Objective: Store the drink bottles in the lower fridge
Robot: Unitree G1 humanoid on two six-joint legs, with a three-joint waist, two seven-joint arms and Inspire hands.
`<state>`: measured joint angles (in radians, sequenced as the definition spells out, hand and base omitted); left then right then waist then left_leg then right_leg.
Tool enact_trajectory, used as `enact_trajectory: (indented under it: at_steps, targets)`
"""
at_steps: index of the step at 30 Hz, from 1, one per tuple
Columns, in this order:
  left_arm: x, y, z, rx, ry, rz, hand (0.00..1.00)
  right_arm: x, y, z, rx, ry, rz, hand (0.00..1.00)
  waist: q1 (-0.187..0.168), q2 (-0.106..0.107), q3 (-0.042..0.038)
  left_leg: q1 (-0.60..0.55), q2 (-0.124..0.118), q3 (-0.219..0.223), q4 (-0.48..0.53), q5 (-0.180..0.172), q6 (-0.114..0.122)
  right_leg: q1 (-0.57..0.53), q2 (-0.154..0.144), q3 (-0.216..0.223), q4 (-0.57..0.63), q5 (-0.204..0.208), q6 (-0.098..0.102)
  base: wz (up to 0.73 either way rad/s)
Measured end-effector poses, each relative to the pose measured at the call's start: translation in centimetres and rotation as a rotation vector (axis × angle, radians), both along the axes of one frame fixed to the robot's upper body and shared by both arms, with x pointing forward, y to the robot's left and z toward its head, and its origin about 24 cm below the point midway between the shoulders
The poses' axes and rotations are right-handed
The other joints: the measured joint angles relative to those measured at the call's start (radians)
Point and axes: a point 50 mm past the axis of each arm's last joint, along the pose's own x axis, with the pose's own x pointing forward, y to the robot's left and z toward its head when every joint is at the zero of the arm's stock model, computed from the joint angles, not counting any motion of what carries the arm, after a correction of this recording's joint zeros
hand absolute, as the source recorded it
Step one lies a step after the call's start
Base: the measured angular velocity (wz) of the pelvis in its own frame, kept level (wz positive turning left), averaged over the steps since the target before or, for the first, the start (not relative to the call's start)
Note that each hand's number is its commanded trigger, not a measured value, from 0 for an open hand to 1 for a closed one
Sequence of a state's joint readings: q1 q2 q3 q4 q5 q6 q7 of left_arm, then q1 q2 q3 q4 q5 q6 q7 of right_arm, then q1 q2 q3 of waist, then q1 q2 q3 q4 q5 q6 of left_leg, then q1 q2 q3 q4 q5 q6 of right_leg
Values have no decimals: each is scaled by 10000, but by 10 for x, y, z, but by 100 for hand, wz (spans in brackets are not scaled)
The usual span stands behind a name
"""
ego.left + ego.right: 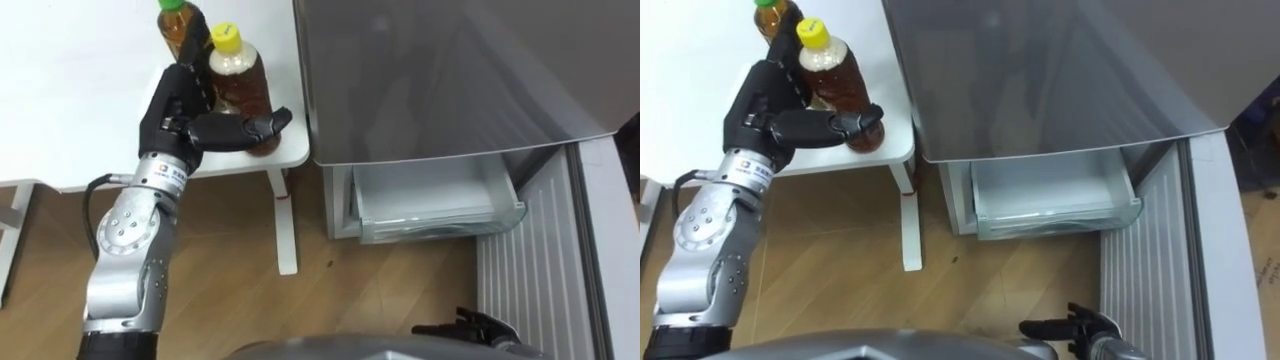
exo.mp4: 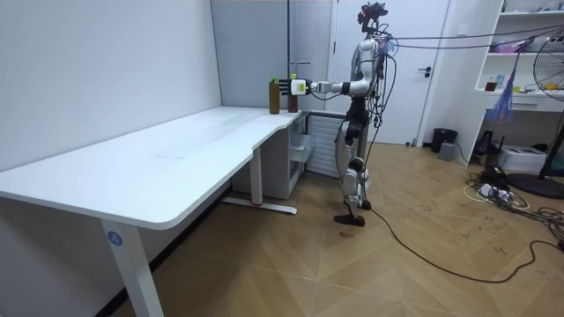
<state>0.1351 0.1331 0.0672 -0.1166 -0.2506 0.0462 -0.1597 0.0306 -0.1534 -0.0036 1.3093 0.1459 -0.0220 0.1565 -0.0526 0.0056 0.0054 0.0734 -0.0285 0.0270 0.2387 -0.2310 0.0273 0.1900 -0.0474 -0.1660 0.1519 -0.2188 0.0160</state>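
Two drinks stand at the corner of the white table (image 1: 80,110). One is a brown bottle with a yellow cap (image 1: 240,80); behind it is a brown bottle with a green cap (image 1: 178,22). My left hand (image 1: 180,110) is at the yellow-capped bottle. Its fingers rise along the bottle's left side and its thumb stretches across the front near the base, not curled tight. My right hand (image 1: 470,326) hangs low by the fridge with relaxed fingers and nothing in it. In the room view I stand at the table's end, left arm stretched to the bottles (image 2: 292,93).
The grey fridge (image 1: 450,80) stands right of the table. Its lower compartment is open, with a clear drawer (image 1: 440,210) pulled out and the door (image 1: 540,265) swung to the right. A white table leg (image 1: 284,225) stands between table and fridge on the wooden floor.
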Motion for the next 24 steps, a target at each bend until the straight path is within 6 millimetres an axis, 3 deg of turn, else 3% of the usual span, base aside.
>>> enact_trajectory:
  at_steps: [11, 18, 19, 21, 22, 24]
  targets:
    - [6, -2, 6, 11, -281, -123, 0, 0, -5, 1, -119, 2, 5, 0, -94, 189, 25, -173, -5, 3, 24, 0, 0, -171, -5, 35, -1, 0, 0, 0]
    - [6, -2, 6, 15, -278, -81, 0, 1, -5, 1, -120, -46, 26, 0, -268, 172, 48, -123, -6, 37, -9, 1, 0, -166, -2, 140, -11, -1, 1, -2]
    - [6, -2, 6, 14, -277, -89, 36, 2, -5, 1, -120, -61, 31, 0, -273, 176, 47, -122, -7, 39, -11, 1, 0, -167, -2, 158, -11, -1, 1, 0]
    - [6, -2, 6, 13, -276, -90, 84, 3, -5, 2, -121, -132, 48, 0, -275, 157, 59, -123, -8, 39, -11, 1, 0, -168, -1, 183, -12, -1, 1, 0]
    - [6, -2, 6, 13, -276, -90, 100, 3, -5, 2, -121, -138, 50, 0, -275, 145, 67, -124, -8, 39, -11, 1, 0, -168, 0, 198, -11, -1, 1, 0]
    - [6, -2, 6, 13, -276, -87, 100, 3, -5, 2, -120, -149, 53, 0, -275, 136, 73, -127, -8, 39, -11, 1, 0, -170, 3, 229, -11, -1, 1, 0]
